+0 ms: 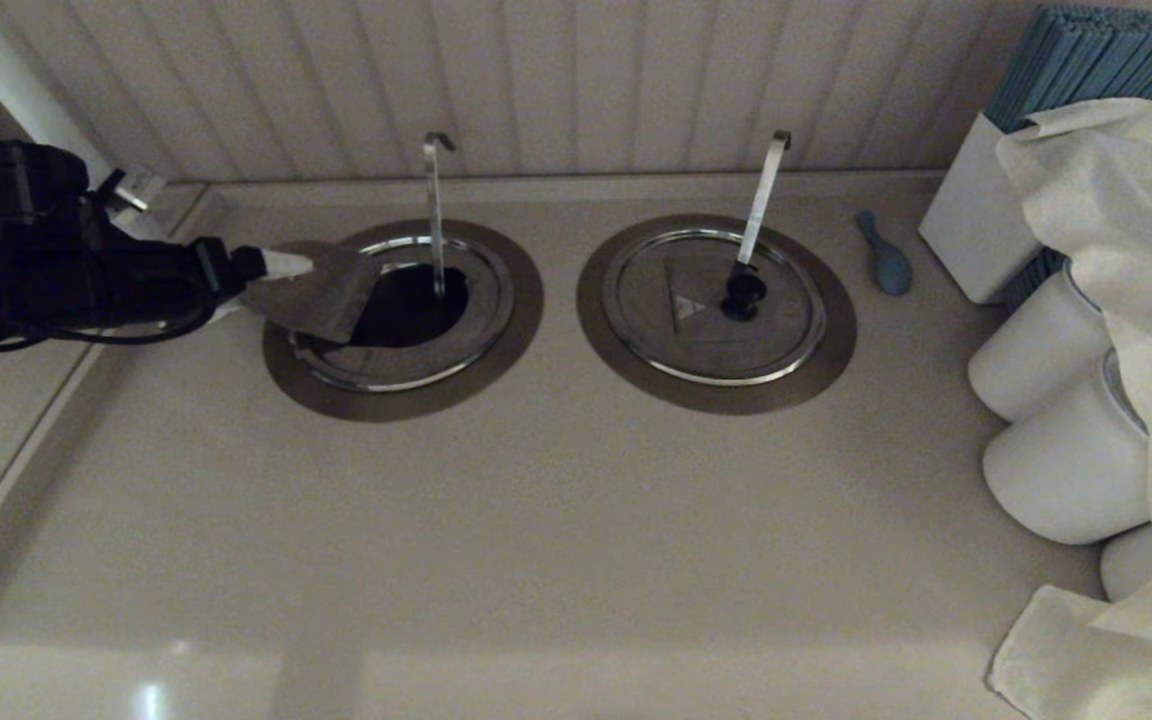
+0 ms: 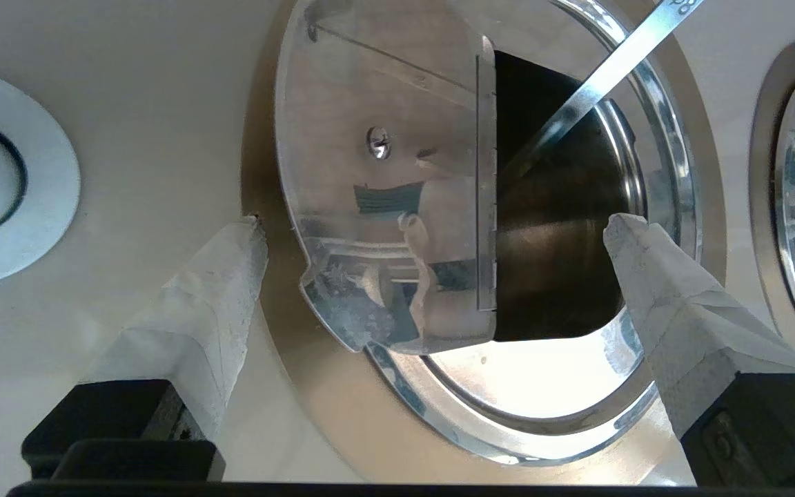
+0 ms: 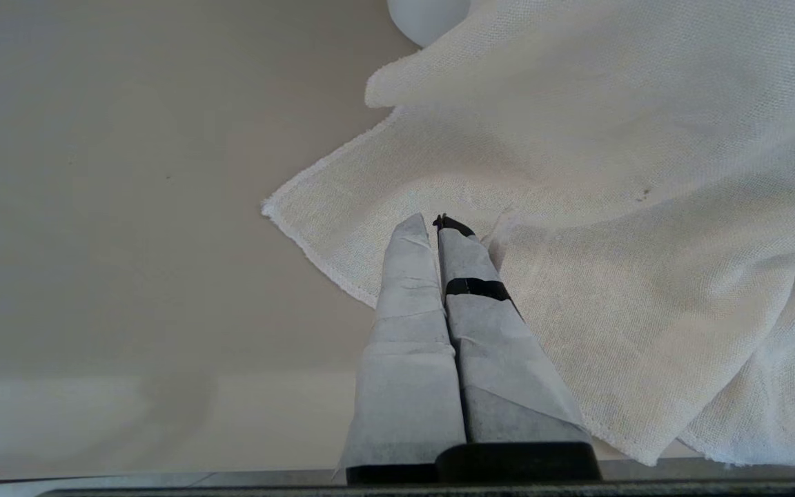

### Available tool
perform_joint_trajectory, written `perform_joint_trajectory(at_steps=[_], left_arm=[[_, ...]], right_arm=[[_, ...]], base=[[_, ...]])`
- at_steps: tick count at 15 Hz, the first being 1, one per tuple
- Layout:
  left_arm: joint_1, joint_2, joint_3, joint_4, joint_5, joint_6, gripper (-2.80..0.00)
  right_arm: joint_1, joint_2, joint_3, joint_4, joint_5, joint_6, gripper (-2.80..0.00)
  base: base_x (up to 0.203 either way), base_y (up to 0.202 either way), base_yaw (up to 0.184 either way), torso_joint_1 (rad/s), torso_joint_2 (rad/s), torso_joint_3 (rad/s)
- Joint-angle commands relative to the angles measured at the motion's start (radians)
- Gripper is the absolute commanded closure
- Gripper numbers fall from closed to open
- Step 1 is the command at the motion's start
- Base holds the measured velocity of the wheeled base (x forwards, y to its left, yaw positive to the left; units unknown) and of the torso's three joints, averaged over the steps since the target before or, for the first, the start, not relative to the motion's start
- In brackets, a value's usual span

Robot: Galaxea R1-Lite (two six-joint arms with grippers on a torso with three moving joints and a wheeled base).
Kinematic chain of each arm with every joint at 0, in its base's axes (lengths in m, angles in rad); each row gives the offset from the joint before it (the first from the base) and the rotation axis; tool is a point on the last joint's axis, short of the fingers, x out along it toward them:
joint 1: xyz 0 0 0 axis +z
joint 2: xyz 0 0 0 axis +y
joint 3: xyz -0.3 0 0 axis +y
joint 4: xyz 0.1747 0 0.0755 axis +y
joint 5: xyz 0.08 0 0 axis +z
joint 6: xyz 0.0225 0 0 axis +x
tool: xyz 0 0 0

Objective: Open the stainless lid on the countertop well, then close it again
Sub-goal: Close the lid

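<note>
Jaws of the left gripper (image 2: 432, 224) were spread wide and held nothing. Between and just ahead of them, the lid (image 2: 387, 172) had its hinged flap tilted up, leaving the well (image 2: 563, 262) half open with the rod (image 2: 597, 76) sticking out of it. Right gripper (image 3: 432, 224) had its jaws pressed together, empty, over a cloth (image 3: 646, 207) on the counter (image 3: 128, 207).

Left end effector (image 2: 432, 224) agape, right (image 3: 439, 224) pinched
</note>
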Motion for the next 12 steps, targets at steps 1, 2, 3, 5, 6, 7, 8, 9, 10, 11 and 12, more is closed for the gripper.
perform_joint_trajectory(at_steps=[1, 2, 3, 5, 6, 7, 8, 9, 10, 11, 12], left_arm=[[-0.001, -0.001, 0.000, -0.002, -0.003, -0.002, -2.80], [-0.002, -0.003, 0.000, -0.003, -0.003, -0.002, -2.80], [-0.004, -0.005, 0.000, -0.003, -0.003, -0.005, -2.80], [-0.006, -0.005, 0.000, -0.011, -0.002, -0.013, -2.80], [-0.009, -0.005, 0.002, -0.024, -0.002, -0.024, -2.80], [-0.009, -0.005, 0.002, -0.029, -0.002, -0.033, -2.80], [-0.010, -0.007, 0.002, -0.029, -0.002, -0.033, -2.80], [-0.010, -0.005, 0.002, -0.029, -0.003, -0.035, -2.80], [-0.010, -0.005, 0.002, -0.030, -0.003, -0.033, -2.80], [-0.010, -0.005, 0.002, -0.029, -0.003, -0.035, -2.80], [-0.012, -0.007, 0.003, -0.030, -0.003, -0.035, -2.80]], right_arm=[[0.000, 0.000, 0.000, 0.000, -0.001, 0.000, 0.00], [0.000, 0.000, 0.000, 0.000, 0.001, 0.000, 0.00], [0.000, 0.000, -0.001, 0.000, 0.001, 0.000, 0.00], [0.000, 0.000, -0.001, 0.000, -0.001, 0.000, 0.00], [0.000, 0.000, -0.001, -0.001, -0.001, 0.000, 0.00], [0.000, 0.000, 0.000, 0.000, -0.001, 0.000, 0.00], [0.000, 0.000, -0.001, 0.000, 0.000, 0.000, 0.00], [0.000, 0.000, -0.001, 0.000, -0.001, 0.000, 0.00], [0.000, 0.000, -0.001, 0.000, 0.000, 0.000, 0.00], [0.000, 0.000, -0.001, 0.000, 0.001, 0.000, 0.00], [0.000, 0.000, -0.001, 0.000, -0.001, 0.000, 0.00]], base=[[0.000, 0.000, 0.000, 0.000, 0.00, 0.000], [0.000, 0.000, 0.000, 0.000, 0.00, 0.000], [0.000, 0.000, 0.000, 0.000, 0.00, 0.000], [0.000, 0.000, 0.000, 0.000, 0.00, 0.000], [0.000, 0.000, 0.000, 0.000, 0.00, 0.000], [0.000, 0.000, 0.000, 0.000, 0.00, 0.000], [0.000, 0.000, 0.000, 0.000, 0.00, 0.000], [0.000, 0.000, 0.000, 0.000, 0.00, 0.000], [0.000, 0.000, 0.000, 0.000, 0.00, 0.000], [0.000, 0.000, 0.000, 0.000, 0.00, 0.000], [0.000, 0.000, 0.000, 0.000, 0.00, 0.000]])
